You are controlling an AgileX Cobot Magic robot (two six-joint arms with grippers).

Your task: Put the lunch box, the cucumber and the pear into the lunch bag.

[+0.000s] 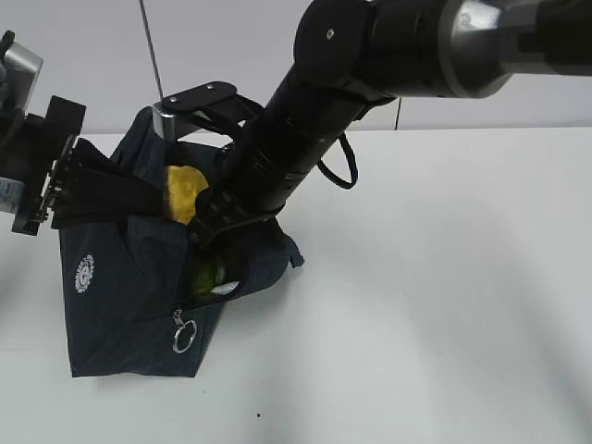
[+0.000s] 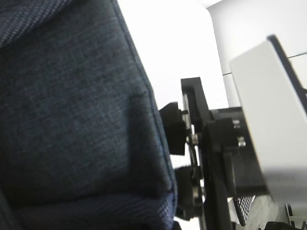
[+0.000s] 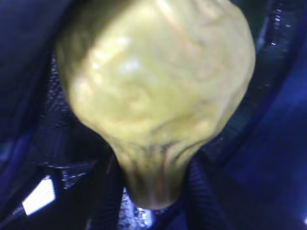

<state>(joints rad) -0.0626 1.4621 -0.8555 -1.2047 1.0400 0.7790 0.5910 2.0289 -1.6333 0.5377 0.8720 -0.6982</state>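
Pear (image 3: 156, 91) fills right wrist view, neck pinched between right end effector (image 3: 156, 191) fingers, dark bag lining around it. Right end effector (image 1: 215, 231) sunk in bag (image 1: 120, 305) mouth on white surface (image 1: 444, 296). Yellow-green items show beside it inside; which, cannot tell. Left end effector (image 1: 102, 190) clenched on bag rim, fabric (image 2: 81, 120) against it.

White table (image 1: 444, 305) under navy lunch bag (image 1: 120, 324)
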